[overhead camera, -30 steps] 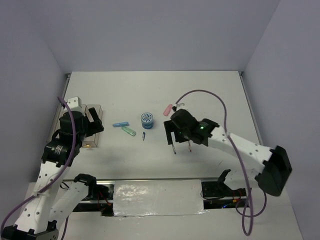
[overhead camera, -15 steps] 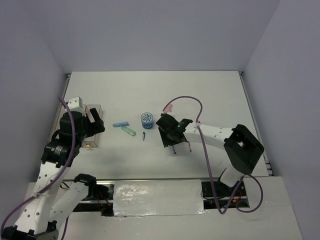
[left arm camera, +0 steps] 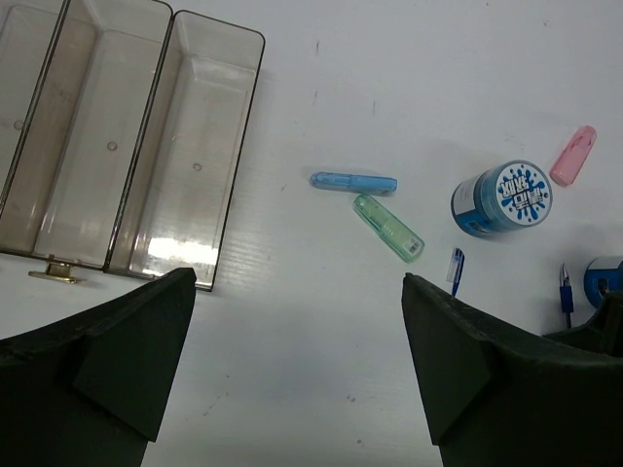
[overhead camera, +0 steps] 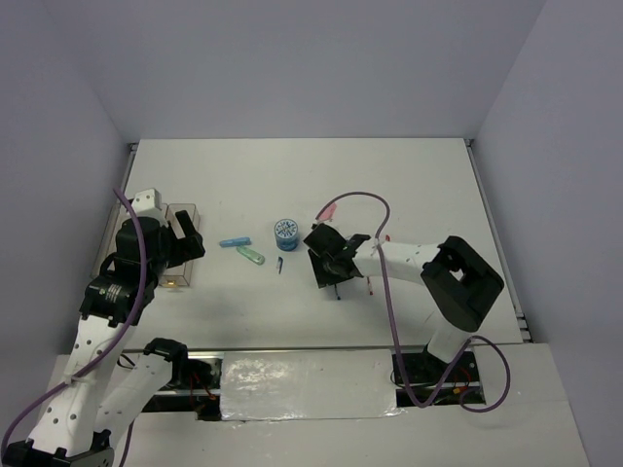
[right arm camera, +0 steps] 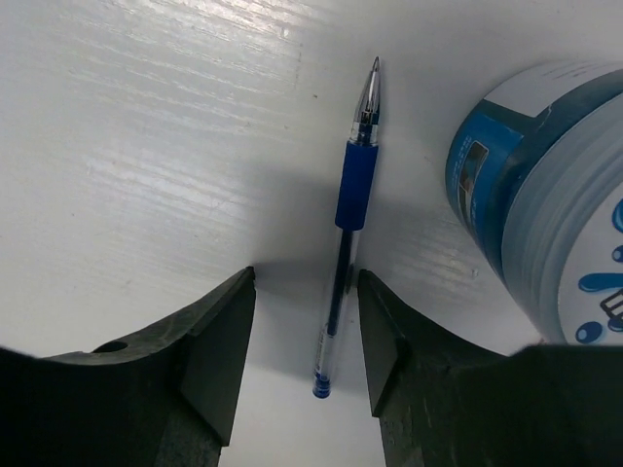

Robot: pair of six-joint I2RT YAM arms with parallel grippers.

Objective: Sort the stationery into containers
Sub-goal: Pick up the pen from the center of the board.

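Right end effector [right arm camera: 305, 282], part-open, straddles the blue pen [right arm camera: 355, 185] lying beside a blue jar [right arm camera: 531, 204].

White left arm [overhead camera: 88, 345] and right arm [overhead camera: 414, 255], black joints [overhead camera: 462, 282], black left claw [left arm camera: 297, 282] and right claw [right arm camera: 305, 277], purple cables [overhead camera: 355, 195].

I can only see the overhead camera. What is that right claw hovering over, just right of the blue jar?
Observer: A blue pen. The right gripper has one finger on each side of it and is not closed on it.
Visitor: Is anything else hiding under there?
Observer: Yes, a second blue jar sits right beside the pen.
Visitor: Are the bins on the left filled?
Observer: No. The left wrist camera shows the bins in its view are empty.
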